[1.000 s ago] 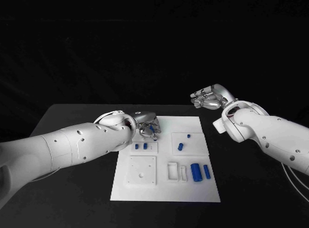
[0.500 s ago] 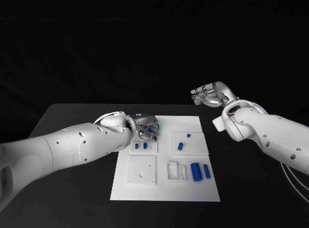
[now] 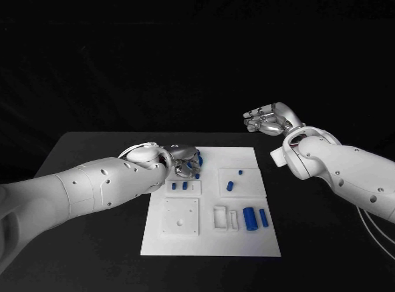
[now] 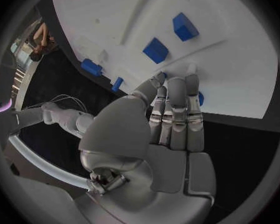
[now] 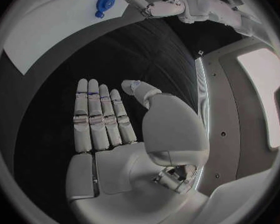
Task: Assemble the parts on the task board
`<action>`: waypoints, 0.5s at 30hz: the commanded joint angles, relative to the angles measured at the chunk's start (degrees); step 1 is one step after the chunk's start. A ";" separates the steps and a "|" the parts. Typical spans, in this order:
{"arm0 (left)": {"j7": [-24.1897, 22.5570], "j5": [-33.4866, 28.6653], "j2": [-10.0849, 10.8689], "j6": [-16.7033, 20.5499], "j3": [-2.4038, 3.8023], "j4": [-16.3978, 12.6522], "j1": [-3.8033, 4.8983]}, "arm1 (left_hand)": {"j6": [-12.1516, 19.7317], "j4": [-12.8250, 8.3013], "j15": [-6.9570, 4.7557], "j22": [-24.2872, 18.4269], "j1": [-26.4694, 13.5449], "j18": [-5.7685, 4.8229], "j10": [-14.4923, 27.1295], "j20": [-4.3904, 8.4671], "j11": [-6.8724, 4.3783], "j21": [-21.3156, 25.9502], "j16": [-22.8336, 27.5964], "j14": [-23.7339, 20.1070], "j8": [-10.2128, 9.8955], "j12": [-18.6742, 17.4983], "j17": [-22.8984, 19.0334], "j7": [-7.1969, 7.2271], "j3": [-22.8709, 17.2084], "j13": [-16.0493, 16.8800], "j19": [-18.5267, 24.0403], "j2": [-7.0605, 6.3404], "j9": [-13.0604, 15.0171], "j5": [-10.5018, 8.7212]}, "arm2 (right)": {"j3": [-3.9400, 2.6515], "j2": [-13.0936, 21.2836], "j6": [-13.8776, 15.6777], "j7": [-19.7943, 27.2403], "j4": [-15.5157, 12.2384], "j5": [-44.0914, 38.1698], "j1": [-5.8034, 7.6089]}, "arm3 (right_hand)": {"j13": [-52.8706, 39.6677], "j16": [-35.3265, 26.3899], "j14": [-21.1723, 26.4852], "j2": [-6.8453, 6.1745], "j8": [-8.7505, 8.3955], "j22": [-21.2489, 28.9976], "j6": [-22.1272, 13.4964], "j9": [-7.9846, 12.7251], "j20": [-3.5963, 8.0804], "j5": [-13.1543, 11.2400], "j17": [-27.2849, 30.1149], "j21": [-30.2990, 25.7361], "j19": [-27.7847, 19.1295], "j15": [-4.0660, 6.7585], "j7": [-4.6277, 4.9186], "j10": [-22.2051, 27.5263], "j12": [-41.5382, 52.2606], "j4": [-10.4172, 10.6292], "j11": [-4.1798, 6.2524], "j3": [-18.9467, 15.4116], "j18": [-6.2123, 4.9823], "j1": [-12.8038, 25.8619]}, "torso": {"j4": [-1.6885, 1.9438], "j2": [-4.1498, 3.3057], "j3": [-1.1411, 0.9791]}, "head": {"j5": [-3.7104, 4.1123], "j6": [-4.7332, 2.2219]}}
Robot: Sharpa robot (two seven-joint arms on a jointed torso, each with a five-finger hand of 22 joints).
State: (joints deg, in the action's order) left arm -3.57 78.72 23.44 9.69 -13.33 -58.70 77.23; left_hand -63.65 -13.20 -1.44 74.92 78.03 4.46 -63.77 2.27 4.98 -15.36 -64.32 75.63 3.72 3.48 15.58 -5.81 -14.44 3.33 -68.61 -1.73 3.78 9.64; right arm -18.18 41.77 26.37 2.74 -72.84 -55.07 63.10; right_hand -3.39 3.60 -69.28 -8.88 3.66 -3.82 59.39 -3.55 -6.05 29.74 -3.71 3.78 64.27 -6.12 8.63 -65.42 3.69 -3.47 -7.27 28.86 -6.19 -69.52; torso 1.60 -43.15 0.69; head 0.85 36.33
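A white task board [image 3: 211,207] lies flat at the centre of a matte black counter [image 3: 92,182], its surface broken into raised square plates and shallow slots. From overhead, the left hand [image 3: 185,159] sits low at the board's 11 o'clock corner, its silver fingers partly hidden by the glossy white arm. The left wrist camera supplies what the overhead view cannot: the fingers [image 4: 176,112] are curled toward the thumb and pressed side by side, tips resting on the board, with a small round blue part [image 4: 199,98] peeking out just beside them. Whether the hand actually grips that piece cannot be told. Two chunky blue blocks [image 4: 170,37] stand in a raised plate just past the fingertips.

The right hand [image 3: 269,121] hangs in the air off the board's 1 o'clock corner, well apart from every part. From overhead it looks loosely curled; the right wrist camera shows it flat and empty, fingers [image 5: 99,117] extended together and the thumb set apart, above bare counter.

Toward the board's 5 o'clock side, two smooth blue cylinders [image 3: 255,218] lie parallel beside a white rectangular frame [image 3: 225,219]. A short blue bar [image 3: 230,187] lies on the plate at about 1 o'clock.
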 commanded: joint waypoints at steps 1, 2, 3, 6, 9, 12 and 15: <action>-0.70 -0.23 -0.35 1.45 0.03 0.25 -0.23 | -0.33 0.11 0.03 1.19 -0.46 1.17 -0.69 0.19 -0.13 -0.25 -0.59 0.69 -0.18 -0.21 0.27 -0.03 -0.48 -0.05 -0.25 0.28 -0.08 -0.74 | -0.03 -0.08 0.53 1.07 -0.18 0.16 -0.01 | 0.09 -0.08 0.00 0.14 -0.09 0.04 0.13 -0.03 -0.07 0.24 0.03 0.28 -0.25 0.17 -0.13 0.07 -0.32 0.01 0.29 -0.24 -0.87 0.35 | 0.09 0.05 0.03 | 0.14 0.02; -0.77 -0.33 -0.42 1.52 0.03 0.34 -0.30 | -0.23 0.17 -0.01 1.18 -0.50 1.20 -0.82 0.19 -0.18 -0.30 -0.66 0.74 -0.18 -0.21 0.29 0.03 -0.59 -0.05 -0.35 0.25 -0.09 -0.72 | -0.03 -0.09 0.63 1.13 -0.19 0.18 -0.01 | 0.09 -0.10 -0.09 0.15 -0.08 0.04 0.24 -0.03 -0.03 0.26 0.04 0.29 -0.16 0.20 -0.16 -0.04 -0.32 0.01 0.33 -0.22 -0.87 0.36 | 0.08 0.05 0.02 | 0.13 0.03; -0.81 -0.39 -0.46 1.54 0.03 0.39 -0.34 | -0.15 0.23 -0.05 1.19 -0.52 1.22 -1.08 0.21 -0.23 -0.37 -0.78 0.90 -0.17 -0.20 0.33 0.07 -0.70 -0.05 -0.48 0.22 -0.08 -0.71 | -0.03 -0.10 0.70 1.17 -0.20 0.21 -0.01 | 0.09 -0.10 -0.10 0.15 -0.08 0.04 0.26 -0.03 -0.03 0.26 0.04 0.30 -0.15 0.20 -0.17 -0.05 -0.32 0.01 0.33 -0.22 -0.87 0.36 | 0.11 0.06 0.02 | 0.13 0.05; -0.92 -0.60 -0.61 1.65 0.03 0.56 -0.47 | 0.36 0.35 -0.11 1.17 -0.63 1.23 -1.58 0.27 -0.37 -0.49 -1.02 1.16 -0.18 -0.21 0.42 0.22 -1.05 -0.05 -0.71 0.12 -0.10 -0.73 | -0.03 -0.14 0.92 1.28 -0.21 0.28 -0.01 | 0.09 -0.10 -0.10 0.15 -0.08 0.04 0.26 -0.03 -0.03 0.26 0.04 0.30 -0.15 0.20 -0.17 -0.05 -0.32 0.01 0.33 -0.22 -0.87 0.36 | 0.10 0.10 -0.01 | 0.10 0.07; -0.99 -0.78 -0.77 1.85 0.03 0.77 -0.60 | 0.55 0.53 -0.16 1.14 -0.77 1.19 -1.88 0.31 -0.45 -0.55 -1.14 1.24 -0.20 -0.19 0.46 0.17 -1.33 -0.04 -0.84 -0.08 -0.11 -0.85 | -0.03 -0.18 1.12 1.36 -0.19 0.36 -0.01 | 0.09 -0.10 -0.17 0.14 -0.09 0.05 0.30 -0.03 0.00 0.29 0.04 0.28 -0.10 0.23 -0.18 -0.13 -0.32 0.01 0.36 -0.17 -0.85 0.39 | 0.13 0.12 -0.01 | 0.17 0.08; -0.92 -0.86 -0.95 1.69 0.03 1.01 -0.70 | 0.96 0.62 -0.16 1.14 -0.73 1.20 -2.09 0.33 -0.48 -0.61 -1.28 1.39 -0.18 -0.19 0.51 0.24 -1.57 -0.04 -1.01 -0.19 -0.11 -0.88 | -0.03 -0.22 1.30 1.42 -0.16 0.46 -0.01 | 0.09 -0.10 -0.18 0.13 -0.09 0.05 0.28 -0.03 0.00 0.29 0.04 0.28 -0.09 0.23 -0.18 -0.14 -0.32 0.01 0.36 -0.17 -0.85 0.40 | 0.21 0.09 -0.01 | 0.22 0.03; -0.72 -0.89 -1.15 1.32 0.03 1.28 -0.78 | 0.98 0.67 -0.17 1.17 -0.70 1.22 -2.32 0.35 -0.53 -0.67 -1.39 1.47 -0.18 -0.18 0.55 0.23 -1.73 -0.04 -1.09 -0.22 -0.11 -0.87 | -0.03 -0.28 1.33 1.44 -0.16 0.51 -0.01 | 0.09 -0.10 -0.20 0.10 -0.10 0.05 0.21 -0.02 0.03 0.28 0.04 0.27 -0.05 0.24 -0.16 -0.16 -0.32 0.00 0.35 -0.15 -0.83 0.42 | 0.21 0.09 -0.01 | 0.24 0.06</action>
State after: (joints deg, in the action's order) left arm -3.85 78.36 22.49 10.66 -13.33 -57.45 76.49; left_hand -63.00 -12.43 -1.73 74.91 77.78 5.37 -65.84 2.57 4.52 -15.84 -65.45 76.67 3.72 3.48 16.08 -5.58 -15.82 3.34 -69.32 -1.98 3.73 9.04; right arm -18.18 41.55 27.18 3.26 -72.93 -54.73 63.10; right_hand -3.40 3.60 -69.28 -8.89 3.66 -3.82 59.39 -3.55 -6.05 29.74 -3.72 3.78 64.27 -6.12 8.62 -65.42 3.69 -3.47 -7.27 28.86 -6.19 -69.52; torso 1.77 -43.05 0.68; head 1.05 36.39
